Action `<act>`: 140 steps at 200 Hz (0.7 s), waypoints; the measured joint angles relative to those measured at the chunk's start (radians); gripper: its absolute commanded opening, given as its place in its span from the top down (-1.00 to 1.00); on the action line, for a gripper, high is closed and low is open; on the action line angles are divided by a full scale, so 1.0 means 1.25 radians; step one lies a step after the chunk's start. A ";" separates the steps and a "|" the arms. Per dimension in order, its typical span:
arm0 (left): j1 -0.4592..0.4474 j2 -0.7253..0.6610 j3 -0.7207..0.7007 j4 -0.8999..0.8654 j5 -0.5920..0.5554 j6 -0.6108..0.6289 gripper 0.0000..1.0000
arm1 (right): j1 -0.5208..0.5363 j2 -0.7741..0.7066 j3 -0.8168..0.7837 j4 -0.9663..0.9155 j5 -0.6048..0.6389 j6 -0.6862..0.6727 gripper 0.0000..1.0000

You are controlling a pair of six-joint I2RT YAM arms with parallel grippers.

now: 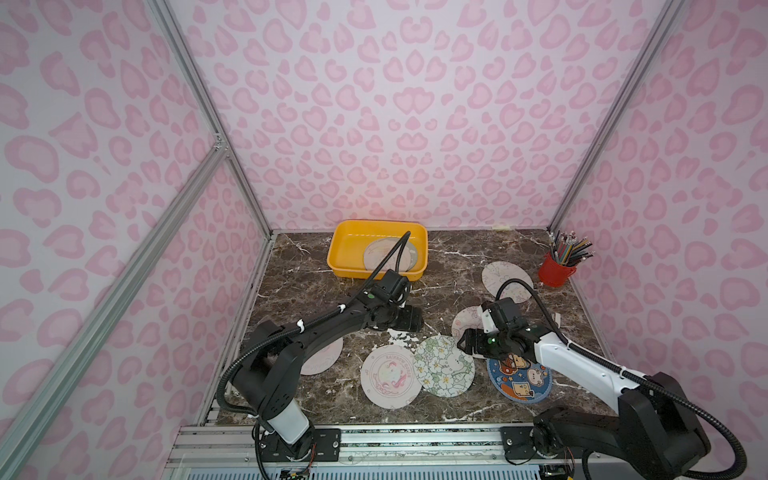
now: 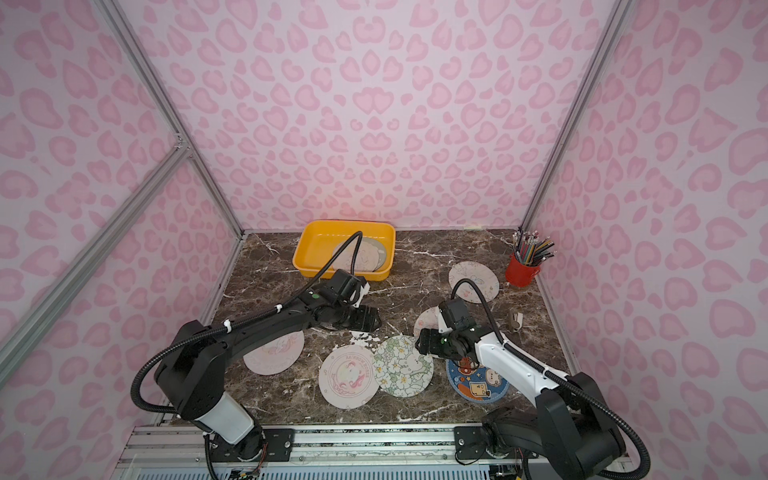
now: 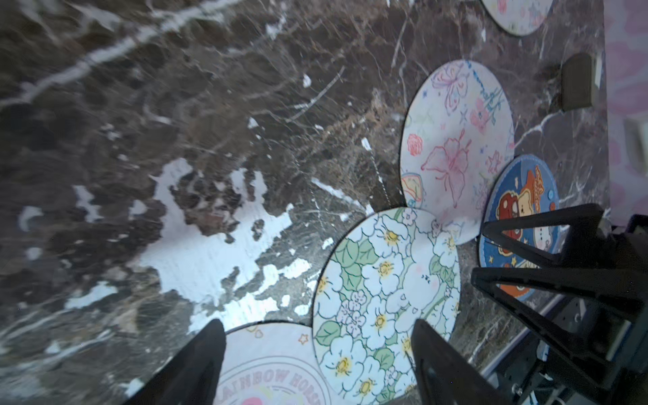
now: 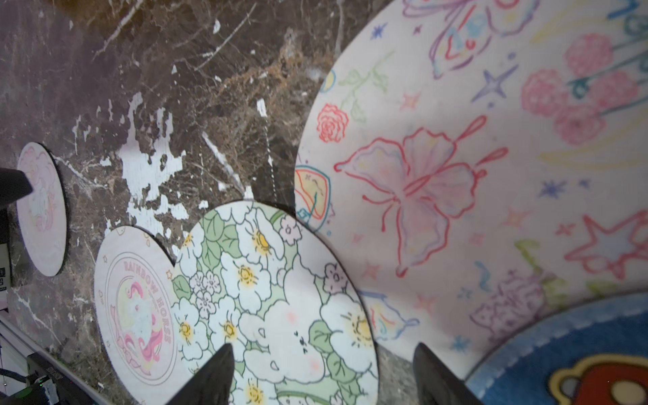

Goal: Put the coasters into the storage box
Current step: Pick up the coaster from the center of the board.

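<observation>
Coasters [image 1: 388,378] lie close by both pincers.

Right gripper [image 4: 322,347]: fingers apart, nothing between them, low over the spot where the green-floral coaster [image 4: 273,298] meets the butterfly coaster [image 4: 438,182].

Left gripper [image 3: 319,328]: fingers likewise apart and empty, over bare marble just behind the green-floral disc and the Rainbow Horse coaster [image 3: 277,371].

The green-floral disc overlaps the Rainbow Horse rim. You can tell from the wrist views that it lies over the butterfly one. The dark blue coaster [image 1: 519,380] sits beside them with its edge against the butterfly disc. In both top views the right arm covers part of it.

Further out you have one pale coaster [image 1: 322,357] partly under the left arm. Another pale one [image 1: 498,270] lies alone near the red pencil cup [image 1: 556,270], which stands in the far right corner.

Storage box [image 1: 345,249]: yellow, at the back of the table by the wall, with at least two discs [image 1: 374,255] flat inside. The left arm's cable crosses in front of it.

Surface: dark brown marble table [image 1: 307,291] with white veins and one pale patch.

Room: pink leopard-print walls [image 1: 374,104] close three sides, on aluminium posts [image 1: 201,95]. A small dark block [image 2: 515,319] lies by the right wall.
</observation>
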 measured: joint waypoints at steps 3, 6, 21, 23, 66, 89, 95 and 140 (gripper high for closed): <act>-0.006 0.005 0.002 -0.002 -0.002 -0.001 -0.66 | 0.001 -0.006 -0.005 0.000 0.001 0.004 -0.61; -0.011 0.009 0.003 -0.004 -0.002 0.000 -0.65 | 0.003 -0.013 -0.010 -0.001 0.003 0.008 -0.61; -0.039 0.030 0.017 -0.016 -0.001 0.001 -0.62 | 0.009 -0.043 -0.035 -0.001 0.009 0.032 -0.60; -0.042 0.032 0.019 -0.016 -0.001 0.001 -0.62 | 0.010 -0.045 -0.038 0.000 0.009 0.035 -0.60; -0.092 0.077 0.041 -0.037 -0.028 0.038 -0.53 | 0.034 -0.072 -0.094 0.003 0.018 0.081 -0.57; -0.105 0.099 0.047 -0.044 -0.056 0.055 -0.51 | 0.053 -0.077 -0.109 0.016 0.021 0.101 -0.54; -0.107 0.105 0.047 -0.046 -0.062 0.060 -0.50 | 0.058 -0.077 -0.112 0.023 0.021 0.106 -0.53; -0.111 0.147 0.051 -0.049 -0.072 0.069 -0.42 | 0.072 -0.064 -0.121 0.071 0.023 0.129 -0.44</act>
